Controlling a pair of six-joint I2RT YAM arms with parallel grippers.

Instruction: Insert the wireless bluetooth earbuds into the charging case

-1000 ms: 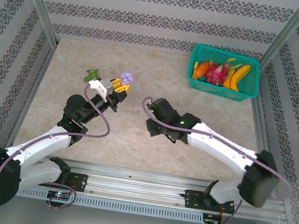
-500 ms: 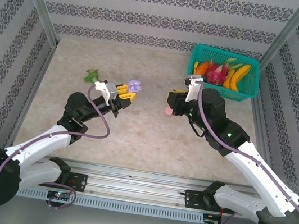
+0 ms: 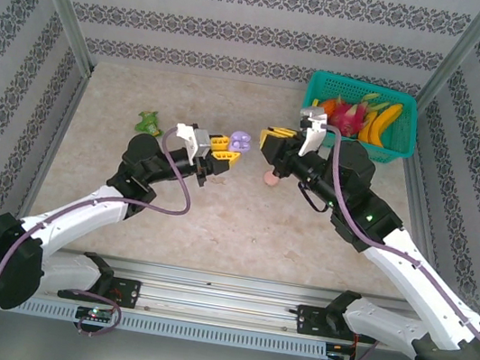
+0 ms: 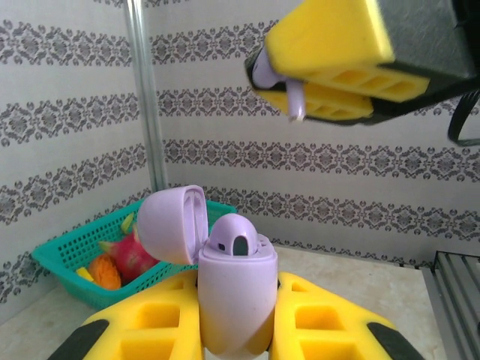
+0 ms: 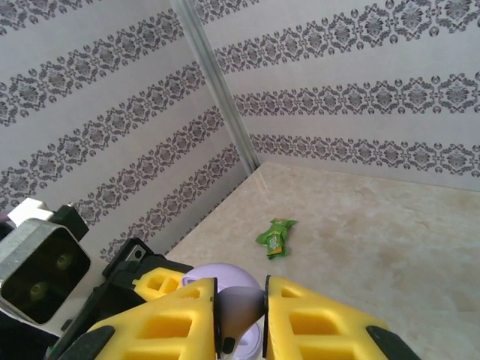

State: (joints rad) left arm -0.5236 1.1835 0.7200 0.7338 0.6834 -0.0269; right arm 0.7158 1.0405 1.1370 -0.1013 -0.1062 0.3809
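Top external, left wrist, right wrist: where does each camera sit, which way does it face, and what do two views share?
Top external: high behind the robot, looking down on the table; left arm, right arm show.
Left wrist: on the left arm, facing the basket; left gripper clamps the open charging case.
Right wrist: on the right arm, facing the back left corner; right gripper pinches a purple earbud.
Both wrist views show case and earbud.

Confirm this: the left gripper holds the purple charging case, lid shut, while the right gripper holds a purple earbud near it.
Wrong on the lid: the left wrist view shows it open on the purple charging case. The rest holds.
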